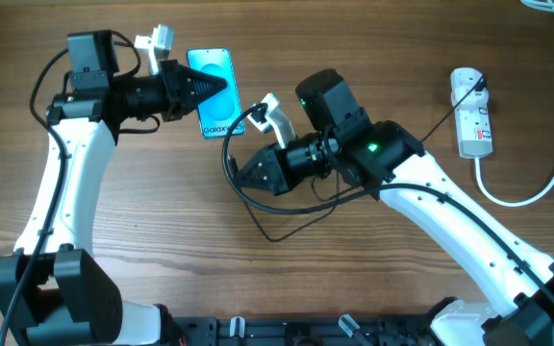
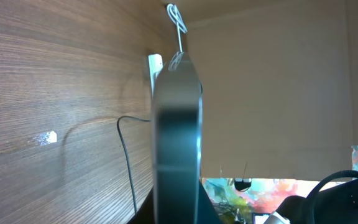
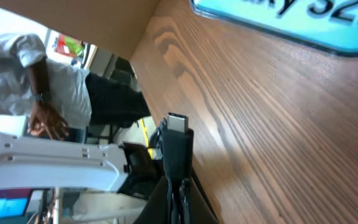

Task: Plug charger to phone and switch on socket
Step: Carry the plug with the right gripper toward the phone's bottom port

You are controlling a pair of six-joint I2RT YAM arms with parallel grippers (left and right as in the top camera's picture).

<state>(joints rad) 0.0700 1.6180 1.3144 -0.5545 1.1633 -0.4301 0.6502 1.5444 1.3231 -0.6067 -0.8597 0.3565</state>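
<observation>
Gripping the black charger [image 3: 176, 146], right gripper [image 3: 178, 180] is closed; left gripper [image 1: 221, 91] seemingly clamps glossy phone [image 1: 210, 67].

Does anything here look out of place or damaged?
Nothing looks damaged or spilled. The phone is held a little askew, and the cable loops loosely on the table near the right gripper holding it.
</observation>
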